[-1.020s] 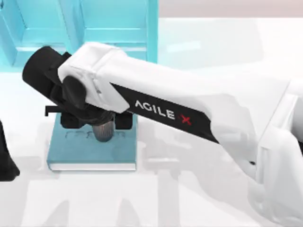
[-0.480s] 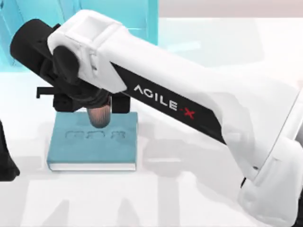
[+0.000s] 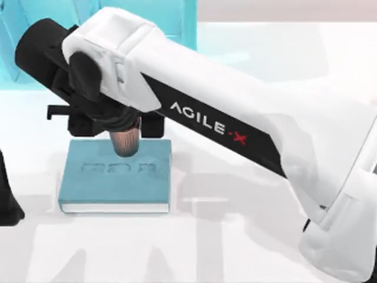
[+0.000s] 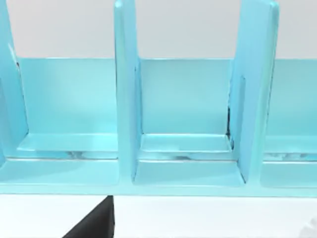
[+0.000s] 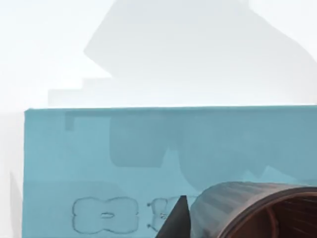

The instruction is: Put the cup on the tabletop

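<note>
My right hand (image 3: 121,131): clamped on the cup (image 3: 125,141) — lifted over the teal book (image 3: 115,183)
Left arm (image 3: 7,200): parked at the desk's (image 3: 235,247) left edge

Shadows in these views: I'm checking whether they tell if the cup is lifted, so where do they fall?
Top view: faint grey shadows of the arms lie on the glossy tabletop below the book; the right gripper holds the cup.
Right wrist view: a darker shadow patch crosses the book's cover, and a broad grey one lies on the tabletop beyond it.
Left wrist view: the shelf unit is evenly lit.
</note>
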Motion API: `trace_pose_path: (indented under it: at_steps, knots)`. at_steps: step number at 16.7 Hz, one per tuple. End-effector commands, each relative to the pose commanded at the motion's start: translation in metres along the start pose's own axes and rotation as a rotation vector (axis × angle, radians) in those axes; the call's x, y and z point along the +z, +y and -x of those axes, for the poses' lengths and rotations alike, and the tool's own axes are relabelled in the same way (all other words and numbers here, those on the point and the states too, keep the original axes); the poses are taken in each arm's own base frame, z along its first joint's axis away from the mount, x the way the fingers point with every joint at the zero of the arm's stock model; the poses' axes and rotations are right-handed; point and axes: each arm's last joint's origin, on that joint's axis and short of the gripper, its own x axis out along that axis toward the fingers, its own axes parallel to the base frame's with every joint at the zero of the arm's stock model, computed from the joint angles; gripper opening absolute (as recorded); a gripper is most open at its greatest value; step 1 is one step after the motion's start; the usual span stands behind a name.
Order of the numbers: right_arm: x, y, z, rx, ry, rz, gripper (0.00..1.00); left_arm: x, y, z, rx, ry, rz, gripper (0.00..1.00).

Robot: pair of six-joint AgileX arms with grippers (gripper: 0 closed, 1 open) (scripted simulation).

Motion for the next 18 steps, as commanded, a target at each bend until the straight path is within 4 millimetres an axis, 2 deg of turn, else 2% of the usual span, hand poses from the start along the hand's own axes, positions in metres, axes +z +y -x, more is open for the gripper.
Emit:
trace_pose_path:
  at_steps: [3, 6, 10, 14, 18]
  knots:
    - [0.013, -0.016, 0.008, 0.014, -0.014, -0.005, 0.00, 0.000, 0.000, 0.000, 0.000, 0.000, 0.000, 1.00]
    - [0.020, -0.042, 0.022, 0.015, -0.016, -0.001, 0.00, 0.000, 0.000, 0.000, 0.000, 0.000, 0.000, 1.00]
    - [0.016, -0.077, 0.018, -0.033, 0.020, 0.021, 0.00, 0.000, 0.000, 0.000, 0.000, 0.000, 0.000, 1.00]
    - [0.019, -0.107, 0.034, -0.004, 0.001, 0.013, 0.00, 0.000, 0.000, 0.000, 0.000, 0.000, 0.000, 1.00]
    - [0.000, -0.146, 0.026, -0.051, 0.037, 0.046, 0.00, 0.000, 0.000, 0.000, 0.000, 0.000, 0.000, 1.00]
